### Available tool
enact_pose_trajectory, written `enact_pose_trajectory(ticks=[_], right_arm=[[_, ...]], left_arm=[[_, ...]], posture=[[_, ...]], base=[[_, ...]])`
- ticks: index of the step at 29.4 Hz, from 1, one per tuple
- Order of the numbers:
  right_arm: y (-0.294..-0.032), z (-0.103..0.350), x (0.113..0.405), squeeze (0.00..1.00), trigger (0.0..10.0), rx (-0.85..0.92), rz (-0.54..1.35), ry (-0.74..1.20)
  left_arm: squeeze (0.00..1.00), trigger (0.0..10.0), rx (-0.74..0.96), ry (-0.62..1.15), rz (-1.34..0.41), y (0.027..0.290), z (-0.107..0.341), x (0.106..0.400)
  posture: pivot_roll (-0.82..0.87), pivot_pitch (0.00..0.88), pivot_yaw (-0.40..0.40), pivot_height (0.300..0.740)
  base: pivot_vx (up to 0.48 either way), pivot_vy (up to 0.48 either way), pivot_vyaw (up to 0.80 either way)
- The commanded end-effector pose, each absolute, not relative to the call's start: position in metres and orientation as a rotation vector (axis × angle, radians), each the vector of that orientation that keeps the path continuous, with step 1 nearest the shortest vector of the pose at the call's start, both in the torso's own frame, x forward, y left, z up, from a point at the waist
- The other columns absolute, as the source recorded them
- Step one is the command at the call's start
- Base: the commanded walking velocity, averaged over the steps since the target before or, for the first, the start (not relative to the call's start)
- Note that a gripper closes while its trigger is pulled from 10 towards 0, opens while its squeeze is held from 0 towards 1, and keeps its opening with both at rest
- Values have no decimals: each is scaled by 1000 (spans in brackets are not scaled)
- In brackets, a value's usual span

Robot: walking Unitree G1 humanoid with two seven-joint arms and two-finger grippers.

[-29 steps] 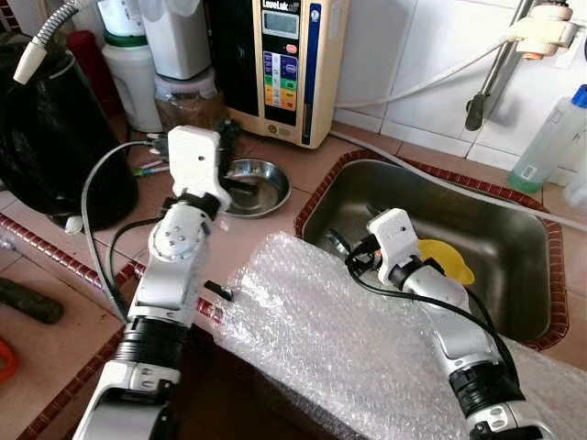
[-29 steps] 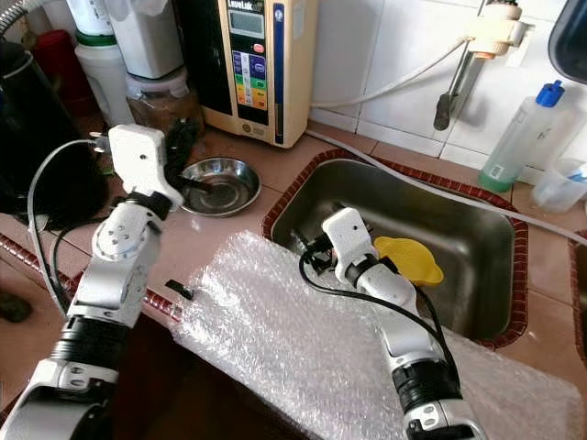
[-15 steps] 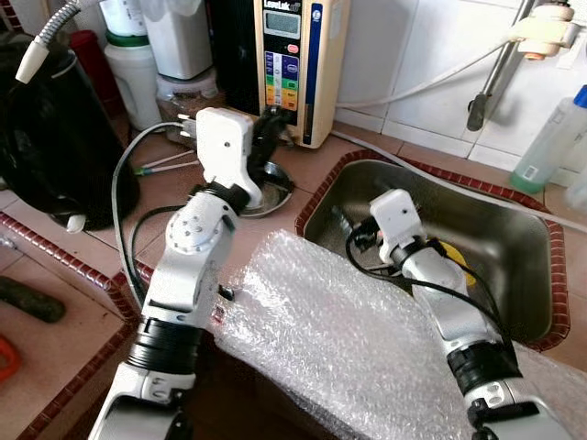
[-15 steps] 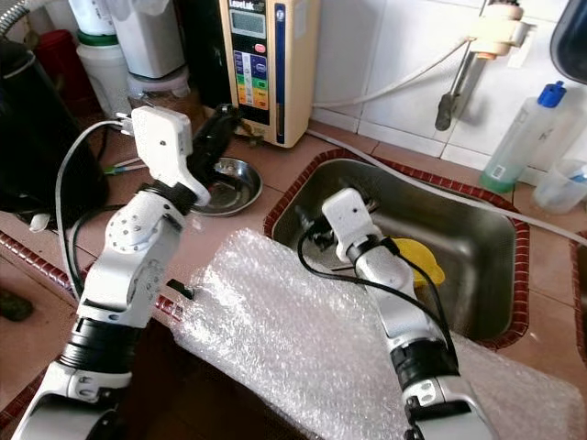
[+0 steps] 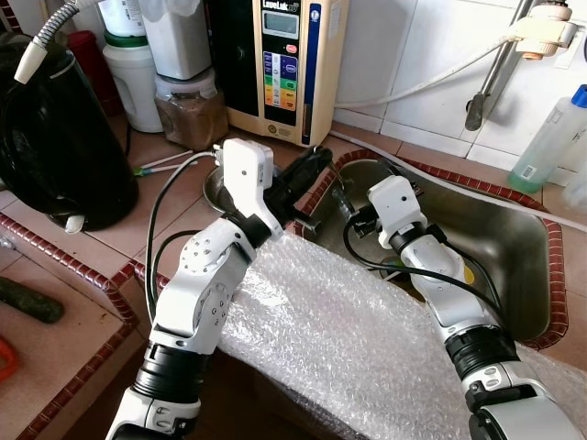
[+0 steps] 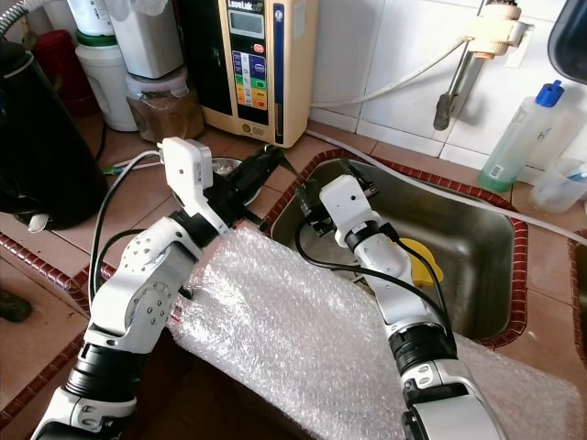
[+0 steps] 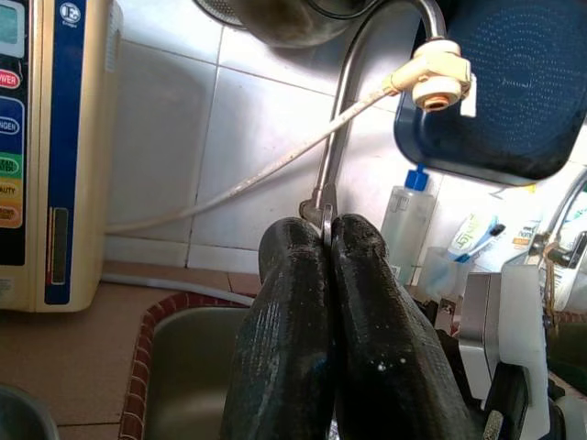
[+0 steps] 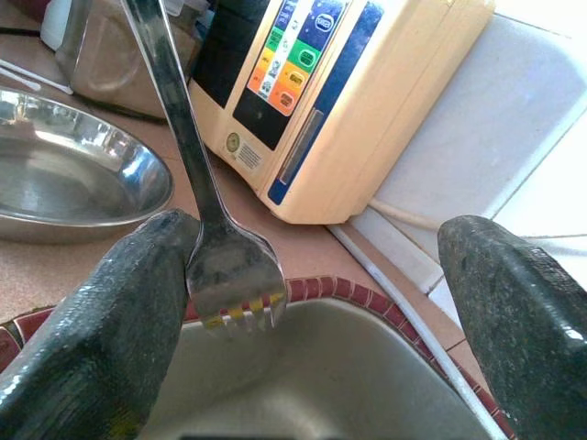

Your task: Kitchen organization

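Left eye view: the left gripper (image 5: 316, 165) reaches over the far-left corner of the steel sink (image 5: 514, 243), its two black fingers (image 7: 303, 348) pressed together with only a thin sliver of metal showing at their tips; what that sliver belongs to cannot be told for sure. Behind this gripper sits a shallow steel dish (image 8: 64, 183) on the tiled counter (image 5: 174, 202), and beyond the fingertips stands a cream water purifier (image 5: 289, 64) against the white wall.

Facing it, just beside the left fingertips, the right gripper (image 8: 321, 302) hangs at the same sink corner with its jaws spread wide. A steel fork (image 8: 215, 247) lies between them, tines down over the sink edge, its neck resting against one finger (image 8: 101, 321); the other finger stands well apart from it. The fork's handle runs up and away from the jaws toward the left gripper.

Bubble wrap (image 5: 367, 348) lies under both forearms, across the counter's front edge. A yellow object (image 6: 417, 261) rests in the sink behind the right arm.
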State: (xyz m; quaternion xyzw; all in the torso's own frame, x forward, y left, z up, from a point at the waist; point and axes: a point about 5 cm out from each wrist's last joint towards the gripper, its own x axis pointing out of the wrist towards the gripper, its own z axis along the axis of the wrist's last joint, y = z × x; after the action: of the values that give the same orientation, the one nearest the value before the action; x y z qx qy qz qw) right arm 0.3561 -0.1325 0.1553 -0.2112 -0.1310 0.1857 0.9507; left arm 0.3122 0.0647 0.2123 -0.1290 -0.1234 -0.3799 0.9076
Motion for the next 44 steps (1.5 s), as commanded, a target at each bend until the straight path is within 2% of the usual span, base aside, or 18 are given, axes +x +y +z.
enact_pose_trajectory(ticks=[1,7,8,10,12,13,17,29,44], right_arm=[[-131,160,359,0,10000,-406,368,-282],[-125,166,363,0,10000,-366,374,-293],[-123,166,364,0,2667,-352,381,-287],[-119,165,366,0,1765,-333,386,-278],[-118,165,366,0,1765,-332,386,-277],[-116,164,367,0,0,-321,390,-273],[-112,164,368,0,0,-311,394,-267],[-126,162,371,0,0,-303,361,-244],[-129,161,373,0,0,-307,361,-236]], left_arm=[[0,0,-255,-254,-814,63,214,310],[0,0,-248,-245,-832,60,212,309],[0,0,-246,-239,-832,60,211,309],[0,0,-252,-227,-827,60,207,309],[0,0,-256,-225,-826,60,207,309],[0,0,-252,-224,-827,60,206,308],[0,0,-240,-222,-822,60,205,309],[0,0,-229,-221,-803,65,204,312],[0,0,-200,-213,-785,67,199,313]], posture=[[64,0,-9,740],[63,0,-9,740],[62,0,-9,740],[61,0,-9,740],[61,0,-9,740],[62,0,-10,740],[67,0,-14,740],[58,0,-14,740],[60,0,-20,740]], base=[[0,0,0],[0,0,0],[0,0,0],[0,0,0],[0,0,0],[0,0,0],[0,0,0],[0,0,0],[0,0,0]])
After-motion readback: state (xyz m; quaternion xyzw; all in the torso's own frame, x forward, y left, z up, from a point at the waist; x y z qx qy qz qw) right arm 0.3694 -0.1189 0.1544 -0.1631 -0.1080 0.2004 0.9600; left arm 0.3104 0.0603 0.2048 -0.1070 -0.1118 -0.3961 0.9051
